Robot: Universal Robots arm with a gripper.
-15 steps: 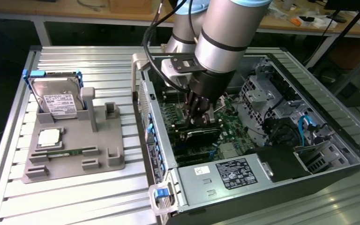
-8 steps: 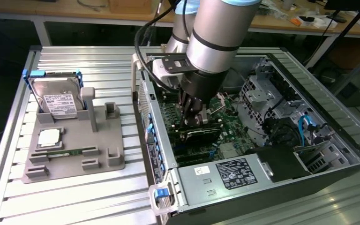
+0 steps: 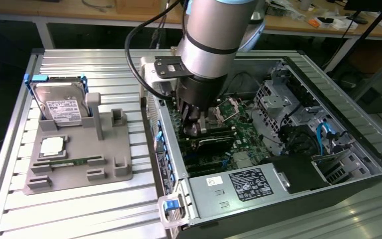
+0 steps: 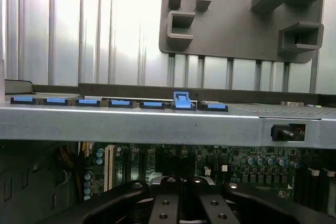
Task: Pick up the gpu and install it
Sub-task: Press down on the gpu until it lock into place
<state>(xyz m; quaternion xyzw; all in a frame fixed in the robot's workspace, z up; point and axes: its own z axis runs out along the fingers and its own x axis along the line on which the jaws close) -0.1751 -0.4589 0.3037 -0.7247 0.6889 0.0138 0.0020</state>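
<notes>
arm down inside the open pc case (image 3: 350,164), gripper (image 3: 194,119) low over the motherboard (image 3: 240,132). jaws closed tight together; can't tell if they pinch anything. gpu (image 3: 210,142) lies flat and black on the board just below the fingers, seated among the slots. grey tray (image 3: 78,164) on the exterior view's left holds the hard drive (image 3: 61,107) and ram stick (image 3: 68,162).

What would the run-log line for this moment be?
hand: shut, down inside computer case | gpu: on motherboard, below hand | hard drive: in holder
</notes>
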